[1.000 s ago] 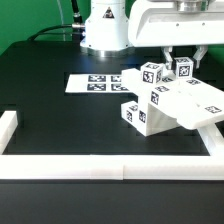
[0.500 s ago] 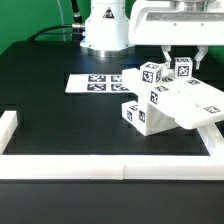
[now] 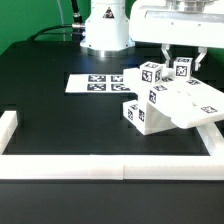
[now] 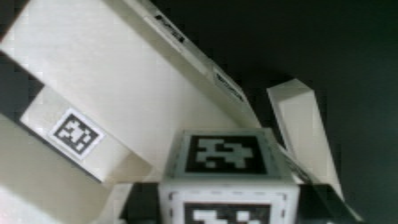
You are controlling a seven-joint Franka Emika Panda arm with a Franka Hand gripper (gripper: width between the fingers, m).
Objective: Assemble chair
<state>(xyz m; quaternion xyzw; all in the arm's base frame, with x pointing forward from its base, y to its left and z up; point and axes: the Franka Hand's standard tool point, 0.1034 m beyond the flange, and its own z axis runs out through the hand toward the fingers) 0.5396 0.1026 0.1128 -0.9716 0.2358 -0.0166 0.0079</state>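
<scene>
The partly built chair [image 3: 165,103], white slabs and blocks with black-and-white tags, lies tilted on the black table at the exterior view's right. Directly above its back part my gripper [image 3: 184,62] hangs from the white arm, shut on a small white tagged chair piece [image 3: 183,68]. The wrist view has that same tagged piece [image 4: 228,170] held between the dark fingers [image 4: 143,198], with a long white chair slab [image 4: 125,80] running slantwise underneath. Whether the held piece touches the slab cannot be told.
The marker board [image 3: 92,83] lies flat on the table at the chair's left in the exterior view. A white border rail [image 3: 100,166] runs along the front, with short stretches at both sides. The robot's base [image 3: 105,35] stands at the back.
</scene>
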